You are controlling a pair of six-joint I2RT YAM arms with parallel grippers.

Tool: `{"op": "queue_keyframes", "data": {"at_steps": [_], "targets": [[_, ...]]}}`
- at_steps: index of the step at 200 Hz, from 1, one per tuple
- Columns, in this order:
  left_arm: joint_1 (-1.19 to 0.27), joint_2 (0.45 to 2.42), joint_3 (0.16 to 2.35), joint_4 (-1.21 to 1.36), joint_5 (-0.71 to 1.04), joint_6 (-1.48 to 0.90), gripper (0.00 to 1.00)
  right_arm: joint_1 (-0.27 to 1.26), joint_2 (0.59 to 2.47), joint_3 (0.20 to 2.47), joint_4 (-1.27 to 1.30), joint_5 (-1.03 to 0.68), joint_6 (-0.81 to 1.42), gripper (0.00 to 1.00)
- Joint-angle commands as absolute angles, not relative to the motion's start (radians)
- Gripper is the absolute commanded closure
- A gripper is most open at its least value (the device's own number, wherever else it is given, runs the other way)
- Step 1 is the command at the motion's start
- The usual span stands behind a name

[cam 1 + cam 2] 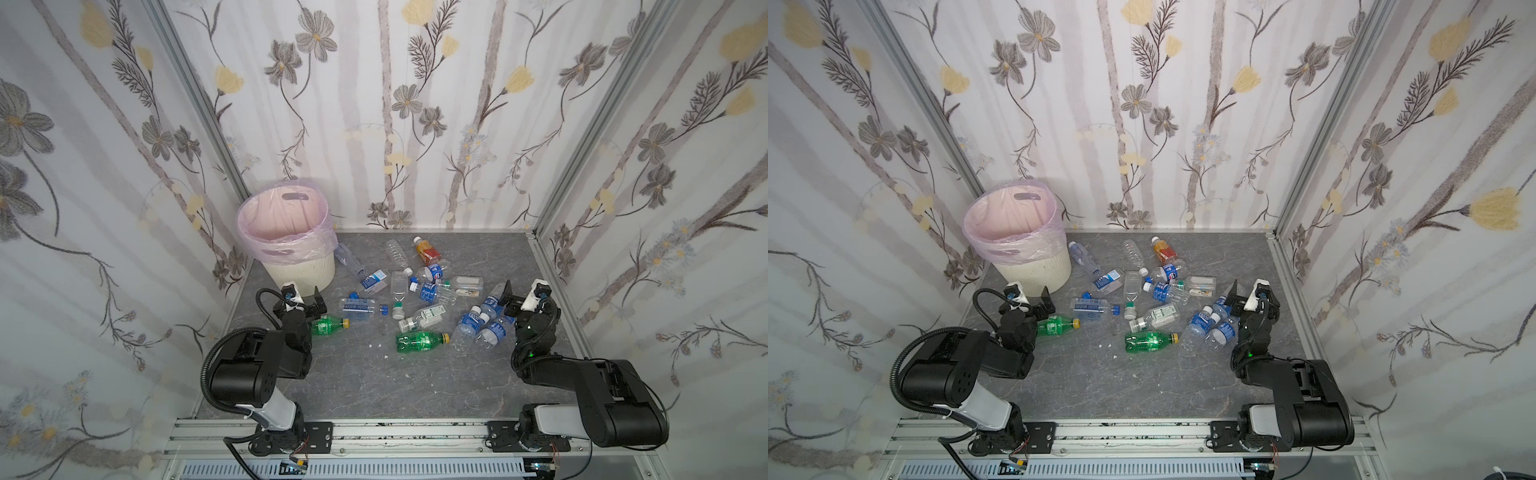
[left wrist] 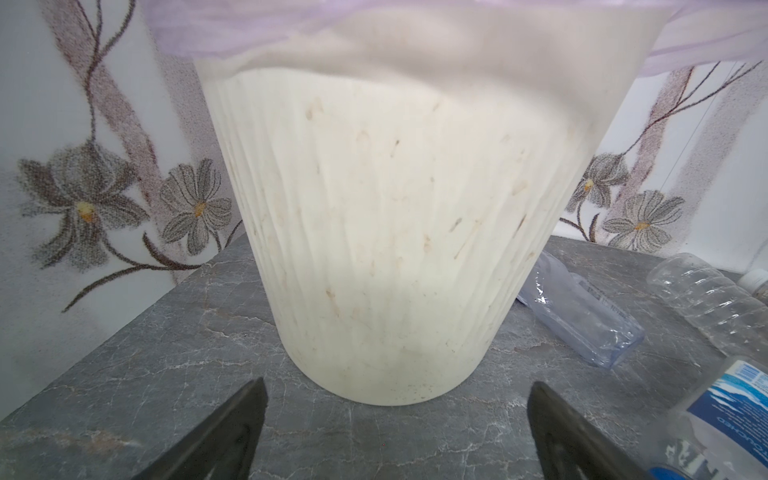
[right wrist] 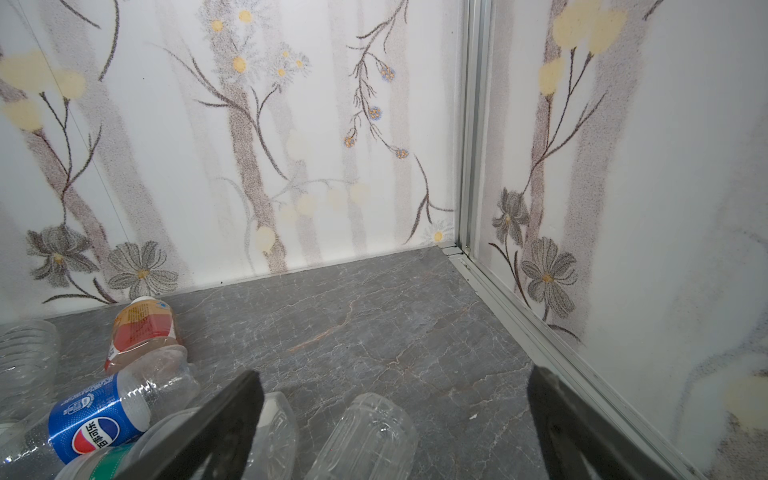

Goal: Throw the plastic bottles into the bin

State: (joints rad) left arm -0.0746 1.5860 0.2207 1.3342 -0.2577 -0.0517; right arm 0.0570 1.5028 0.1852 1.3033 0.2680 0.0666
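Observation:
The cream ribbed bin (image 1: pixel 301 270) (image 1: pixel 1034 270) (image 2: pixel 386 232), lined with a pink bag, stands at the back left. Plastic bottles lie scattered across the grey floor: two green ones (image 1: pixel 330 325) (image 1: pixel 419 341), an orange-red one (image 1: pixel 426 249) (image 3: pixel 141 328), a Pepsi-labelled one (image 3: pixel 99 419), and several clear ones with blue labels (image 1: pixel 469 324). My left gripper (image 1: pixel 307 301) (image 2: pixel 397 384) is open and empty, close in front of the bin's base. My right gripper (image 1: pixel 517 299) (image 3: pixel 395 374) is open above the right-hand bottles, with a clear bottle's end (image 3: pixel 365 436) below its jaws.
Flowered walls enclose the floor on three sides, with an aluminium rail (image 3: pixel 519 316) along the right edge. A flat clear bottle (image 2: pixel 582 307) and a ribbed clear one (image 2: pixel 706 299) lie just right of the bin. Small white scraps (image 1: pixel 376 345) dot the floor.

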Motion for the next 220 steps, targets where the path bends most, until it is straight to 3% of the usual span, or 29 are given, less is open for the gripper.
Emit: {"op": "queue_keyframes", "data": {"at_steps": [1, 30, 83, 115, 143, 175, 220], "targets": [[-0.072, 1.558, 0.206, 1.379, -0.266, -0.056, 0.00, 0.062, 1.455, 0.209, 1.251, 0.279, 0.052, 0.00], [-0.083, 1.452, 0.164, 1.373, -0.323, -0.062, 0.00, 0.076, 1.381, 0.229, 1.151, 0.282, 0.035, 0.00], [-0.199, 1.216, 0.109, 1.317, -0.648, -0.085, 0.00, 0.132, 1.308, 0.240, 1.093, 0.410, 0.006, 0.00], [-0.200, 0.968, 0.176, 0.930, -0.670, -0.297, 0.00, 0.150, 1.281, 0.322, 0.948, 0.486, 0.050, 0.00], [-0.199, 0.835, 0.321, 0.556, -0.617, -0.457, 0.00, 0.170, 1.239, 0.381, 0.827, 0.447, 0.106, 0.00], [-0.201, 0.866, 0.617, 0.098, -0.534, -0.527, 0.00, 0.191, 1.231, 0.522, 0.598, 0.423, 0.126, 0.00], [-0.202, 1.029, 1.014, -0.219, -0.402, -0.494, 0.00, 0.226, 1.276, 0.686, 0.428, 0.378, 0.213, 0.00]]}}
